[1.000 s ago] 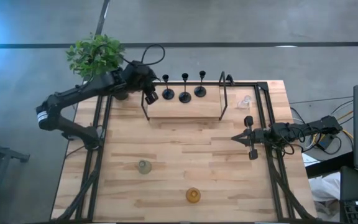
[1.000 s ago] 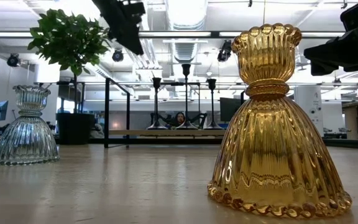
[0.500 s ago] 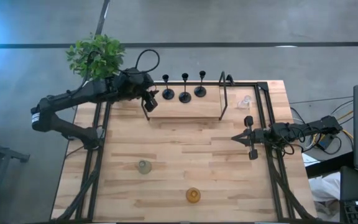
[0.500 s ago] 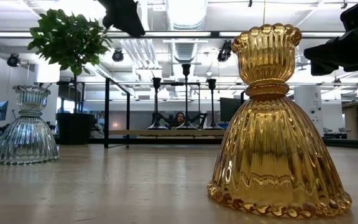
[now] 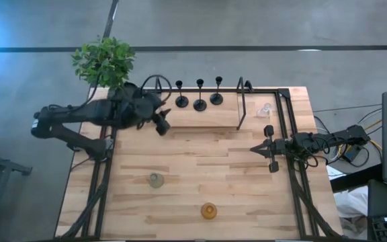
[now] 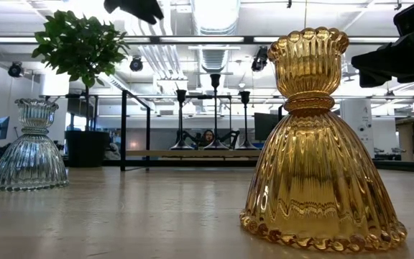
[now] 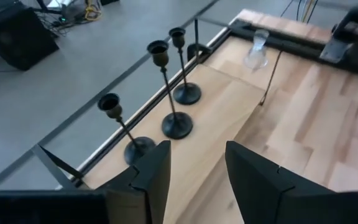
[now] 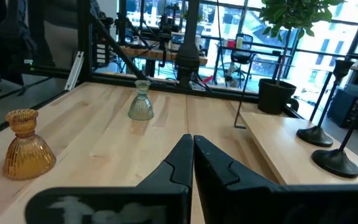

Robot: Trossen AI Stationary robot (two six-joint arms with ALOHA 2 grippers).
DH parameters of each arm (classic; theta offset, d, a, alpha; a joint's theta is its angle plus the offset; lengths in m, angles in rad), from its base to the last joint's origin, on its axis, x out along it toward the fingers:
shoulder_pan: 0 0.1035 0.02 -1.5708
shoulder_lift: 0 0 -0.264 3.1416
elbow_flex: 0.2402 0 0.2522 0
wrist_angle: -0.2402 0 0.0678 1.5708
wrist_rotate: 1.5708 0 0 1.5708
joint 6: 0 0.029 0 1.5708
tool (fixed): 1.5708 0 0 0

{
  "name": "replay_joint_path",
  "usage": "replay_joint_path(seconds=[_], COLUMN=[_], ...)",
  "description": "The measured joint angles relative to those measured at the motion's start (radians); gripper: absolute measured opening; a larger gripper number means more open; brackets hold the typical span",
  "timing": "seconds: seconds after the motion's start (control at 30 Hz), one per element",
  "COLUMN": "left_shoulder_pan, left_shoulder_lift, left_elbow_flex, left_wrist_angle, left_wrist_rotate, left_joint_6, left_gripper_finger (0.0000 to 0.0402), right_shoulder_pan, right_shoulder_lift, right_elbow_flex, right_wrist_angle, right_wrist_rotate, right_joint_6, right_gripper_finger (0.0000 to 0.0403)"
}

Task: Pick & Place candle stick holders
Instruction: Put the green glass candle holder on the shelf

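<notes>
Right now the left claw (image 5: 160, 124) is hanging released, its two fingers (image 7: 156, 167) spread and gripping nothing, high above the front left corner of the raised shelf (image 7: 225, 118). Just beyond those fingertips the nearest black holder (image 7: 128, 134) is standing, the middle black holder (image 7: 171, 93) past it, the far black holder (image 7: 184, 65) beyond that; all three are lined up along the shelf's back edge, close together. That makes three black ones. Farther on, past the shelf's wire end, the clear glass holder (image 7: 256, 50) is sitting on the desk (image 5: 213, 168). The grey-green glass holder (image 5: 156, 180) and the amber glass holder (image 5: 209, 211) are lying well apart from this claw, toward the near edge: three glass ones, six holders in all.

The risk, as I judge it, is tipping: the stems are thin and tall, so a finger brushing one stem would probably be knocking it into its neighbour or off the back of the shelf. The plant (image 5: 104, 59) beside the arm could be getting snagged too.

The right claw (image 5: 269, 148) is waiting clenched and empty, near the clear glass one.
</notes>
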Motion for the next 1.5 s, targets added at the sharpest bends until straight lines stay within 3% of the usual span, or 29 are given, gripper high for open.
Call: replay_joint_path(seconds=[0.4, 1.0, 1.27, 1.5], left_shoulder_pan=[-0.33, -0.844, -0.964, -0.968], left_shoulder_lift=[-0.007, -0.006, -0.003, 0.0], left_elbow_flex=[0.001, -0.007, -0.105, -0.274], left_wrist_angle=[-0.11, -0.72, -0.699, -0.5], left_wrist_rotate=[-0.237, -0.231, -0.242, -0.249], left_joint_6=[-0.378, -1.162, -1.359, -1.439], left_gripper_finger=[0.0158, 0.0158, 0.0158, 0.0158], right_shoulder_pan=[0.0, 0.0, 0.0, 0.0], right_shoulder_lift=[0.0, 0.0, 0.0, 0.0], right_elbow_flex=[0.0, 0.0, 0.0, 0.0], right_wrist_angle=[0.0, 0.0, 0.0, 0.0], right_wrist_rotate=[0.0, 0.0, 0.0, 0.0], right_joint_6=[0.001, -0.001, -0.001, 0.001], right_gripper_finger=[0.0008, 0.0008, 0.0008, 0.0008])
